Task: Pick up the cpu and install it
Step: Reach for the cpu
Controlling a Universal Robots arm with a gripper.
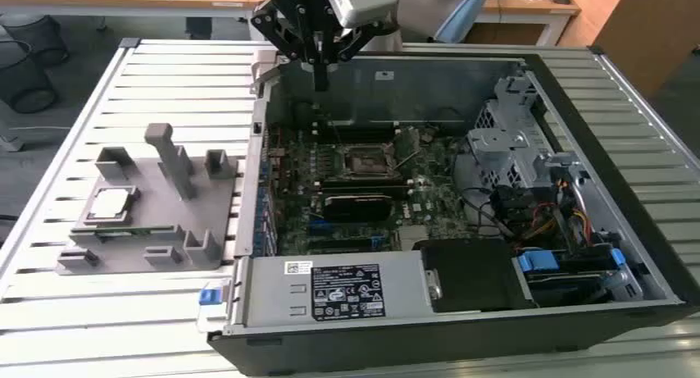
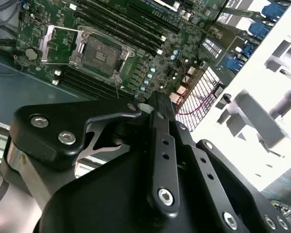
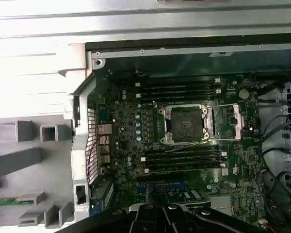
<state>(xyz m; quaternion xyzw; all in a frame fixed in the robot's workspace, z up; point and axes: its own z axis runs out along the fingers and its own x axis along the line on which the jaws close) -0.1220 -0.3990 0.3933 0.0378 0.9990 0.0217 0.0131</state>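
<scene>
- Gripper (image 1: 320,76) closed on nothing, hovering at ten o'clock of the open computer case (image 1: 656,239).
- Cpu (image 1: 110,204) flat on the grey fixture (image 1: 175,230), nine o'clock from the bare socket (image 1: 361,159), well apart.
- Probably light, stiff, slick-topped, fragile underneath; best gripped by opposite edges.
- Small square, shiny silver-grey top.

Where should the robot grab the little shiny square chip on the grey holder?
By two opposite edges, coming straight down from above. The cpu lies flat, shiny top up, on the grey fixture, so its thin sides are probably the best hold, and tall posts stand beside it.
</scene>
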